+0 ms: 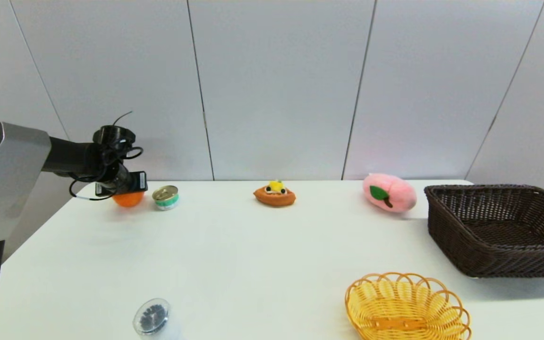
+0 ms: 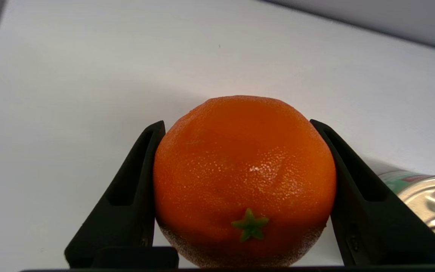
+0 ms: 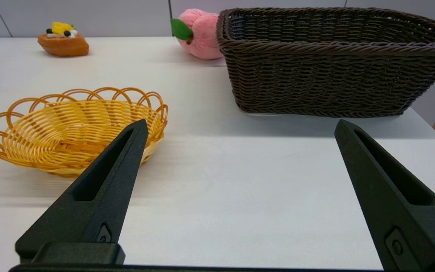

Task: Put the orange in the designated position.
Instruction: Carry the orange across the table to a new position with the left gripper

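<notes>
Nearest the robot, at the table's front edge, sat a clear lidded cup [image 1: 152, 317] and a yellow basket [image 1: 406, 307]. Right gripper [image 3: 236, 128] hung low beside that basket, over bare tabletop, fingers spread wide and holding nothing; arm idle.

Farther right stood a dark brown basket [image 1: 501, 229]. Along the back edge lay a pink plush peach [image 1: 389, 191], then a toy pastry [image 1: 275, 194] near the middle.

At the far left corner the left gripper [image 2: 236, 124] was clamped on the orange [image 2: 244, 181], one finger [image 2: 127, 196] pressed to each side, green stem mark facing the wrist camera. Orange appeared to rest on or just above the table [image 1: 234, 255]; could not tell which. A small tin can [image 1: 165, 197] stood just beside it, apart from the fingers.

Judgement: grasp made, carry nearly done, release still to come. A smooth round fruit can slip between flat fingers, so best to keep clear of the can, hold pressure steady, and lower onto plain tabletop before letting go.
</notes>
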